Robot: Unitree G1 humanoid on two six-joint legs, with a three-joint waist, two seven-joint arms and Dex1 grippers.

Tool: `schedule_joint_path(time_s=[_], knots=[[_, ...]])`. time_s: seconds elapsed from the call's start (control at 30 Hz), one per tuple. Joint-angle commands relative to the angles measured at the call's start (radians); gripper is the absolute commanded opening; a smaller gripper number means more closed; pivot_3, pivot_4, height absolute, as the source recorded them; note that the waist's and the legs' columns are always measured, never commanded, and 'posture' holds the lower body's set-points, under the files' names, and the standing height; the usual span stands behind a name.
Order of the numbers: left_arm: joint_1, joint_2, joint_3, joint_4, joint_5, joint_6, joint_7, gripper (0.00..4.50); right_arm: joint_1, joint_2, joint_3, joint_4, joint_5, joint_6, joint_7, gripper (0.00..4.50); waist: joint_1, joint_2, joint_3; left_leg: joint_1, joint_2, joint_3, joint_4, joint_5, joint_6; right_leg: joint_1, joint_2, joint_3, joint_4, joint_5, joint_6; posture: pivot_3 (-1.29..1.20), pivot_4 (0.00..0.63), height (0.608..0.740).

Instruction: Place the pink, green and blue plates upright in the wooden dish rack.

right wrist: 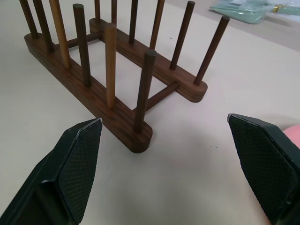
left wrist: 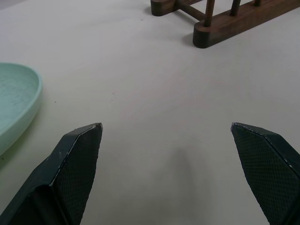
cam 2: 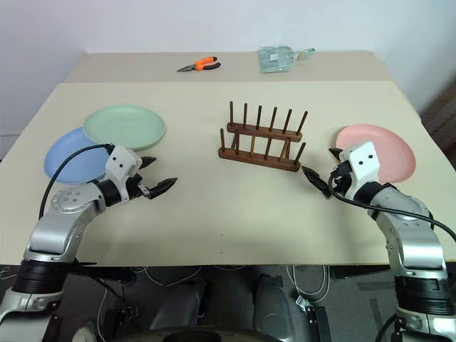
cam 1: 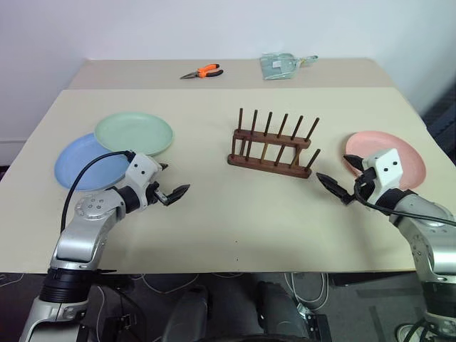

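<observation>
Left to right: blue plate [cam 1: 80,165] overlapped by green plate [cam 1: 134,132]; my left gripper [cam 1: 171,192], jaws spread wide, empty, just beside them; wooden dish rack [cam 1: 273,142] mid-table [cam 1: 214,228], unloaded; my right gripper [cam 1: 340,184], likewise agape, at the pink plate [cam 1: 399,153].

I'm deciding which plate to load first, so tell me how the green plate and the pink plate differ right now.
The green plate lies on the robot's left, near the left gripper; the pink plate lies on the right, by the right gripper. The green plate overlaps the rim of the blue plate; the pink plate lies alone on the table. Both are round, lie flat and are outside the wooden dish rack.
</observation>
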Motion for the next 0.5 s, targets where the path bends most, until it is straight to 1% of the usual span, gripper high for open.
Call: schedule_joint_path(time_s=[0.03, 0.17, 0.2, 0.3, 0.4, 0.5], knots=[[-0.014, -0.005, 0.005, -0.022, -0.004, -0.009, 0.005, 4.50, -0.042, 0.017, 0.005, 0.024, -0.029, -0.052, -0.017, 4.36, -0.001, 0.000, 0.000, 0.000, 0.000, 0.000, 0.000, 0.000, 0.000, 0.000, 0.000, 0.000, 0.000, 0.000, 0.000, 0.00, 0.150, 0.740], [-0.026, -0.021, -0.004, -0.003, 0.000, -0.015, 0.014, 4.50, -0.064, 0.026, 0.021, 0.070, -0.055, -0.081, -0.017, 4.36, 0.000, 0.000, 0.000, 0.000, 0.000, 0.000, 0.000, 0.000, 0.000, 0.000, 0.000, 0.000, 0.000, 0.000, 0.000, 0.00, 0.150, 0.740], [-0.032, -0.026, -0.008, 0.008, -0.002, -0.016, 0.013, 4.50, -0.065, 0.026, 0.025, 0.077, -0.056, -0.083, -0.011, 4.44, 0.001, 0.000, 0.000, 0.000, 0.000, 0.000, 0.000, 0.000, 0.000, 0.000, 0.000, 0.000, 0.000, 0.000, 0.000, 0.00, 0.150, 0.740], [-0.061, -0.044, -0.025, 0.050, -0.021, -0.016, -0.023, 4.50, -0.065, 0.031, 0.037, 0.082, -0.050, -0.079, 0.006, 4.44, 0.001, 0.000, 0.000, 0.000, 0.000, 0.000, 0.000, 0.000, 0.000, 0.000, 0.000, 0.000, 0.000, 0.002, 0.002, 0.00, 0.150, 0.740], [-0.151, -0.071, -0.092, 0.180, 0.030, -0.073, -0.059, 4.50, -0.061, 0.046, 0.059, 0.078, -0.084, -0.100, -0.020, 4.44, 0.002, 0.000, 0.000, 0.000, -0.001, 0.000, 0.000, 0.000, 0.000, 0.000, 0.000, 0.000, 0.000, 0.002, 0.002, 0.00, 0.150, 0.740], [-0.310, -0.132, -0.185, 0.428, 0.116, -0.189, -0.096, 4.50, -0.044, 0.072, 0.078, 0.053, -0.122, -0.116, -0.062, 4.44, 0.009, -0.001, 0.000, 0.000, -0.001, 0.000, 0.001, 0.000, 0.000, 0.001, 0.000, -0.001, 0.000, 0.002, 0.003, 0.00, 0.150, 0.740]])
